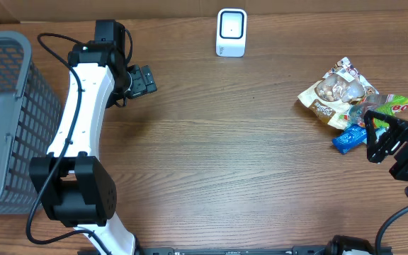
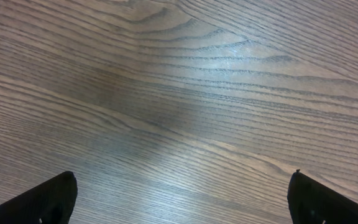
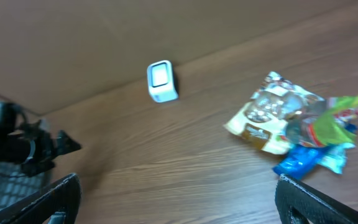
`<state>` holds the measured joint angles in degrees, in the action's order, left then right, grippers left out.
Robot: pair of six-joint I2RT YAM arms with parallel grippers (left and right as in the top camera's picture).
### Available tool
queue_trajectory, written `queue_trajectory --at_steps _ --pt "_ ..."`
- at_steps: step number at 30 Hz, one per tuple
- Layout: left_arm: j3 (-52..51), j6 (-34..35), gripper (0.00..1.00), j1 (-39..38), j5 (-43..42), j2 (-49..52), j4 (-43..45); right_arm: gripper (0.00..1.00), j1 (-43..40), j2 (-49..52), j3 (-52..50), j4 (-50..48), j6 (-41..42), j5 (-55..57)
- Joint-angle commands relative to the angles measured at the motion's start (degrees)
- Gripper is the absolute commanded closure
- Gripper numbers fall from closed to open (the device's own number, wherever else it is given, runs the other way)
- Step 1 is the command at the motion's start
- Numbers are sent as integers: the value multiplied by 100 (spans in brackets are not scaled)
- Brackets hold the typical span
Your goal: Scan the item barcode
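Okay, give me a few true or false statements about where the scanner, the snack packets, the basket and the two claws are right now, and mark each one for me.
1. The white scanner stands at the far edge of the table. True.
2. The right claw is holding a snack packet. False: it is open and empty, above the table.
3. The grey basket is on the robot's left side. True.
4. The snack packets are inside the basket. False: they lie in a pile on the table on the right side, near the right claw.
5. The left claw is open with only bare table below it. True.
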<state>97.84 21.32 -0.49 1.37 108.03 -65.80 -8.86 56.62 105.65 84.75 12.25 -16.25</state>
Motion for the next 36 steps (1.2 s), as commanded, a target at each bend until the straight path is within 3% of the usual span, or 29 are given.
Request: queue_trajectory --at_steps 1,7,14,29,36 --pt "94 79 0 9 52 46 9 0 22 20 61 -17 -35 699" --pt "94 79 0 9 55 46 9 0 -33 -42 -286 -361 -35 1672" --pt "94 79 0 9 52 46 9 0 315 -879 -1792 -1836 -55 2116" --pt "94 79 0 9 52 46 9 0 968 -3858 -7801 -6568 -52 2070" --pt "94 79 0 9 52 46 9 0 1270 -4913 -9388 -7604 -48 2070"
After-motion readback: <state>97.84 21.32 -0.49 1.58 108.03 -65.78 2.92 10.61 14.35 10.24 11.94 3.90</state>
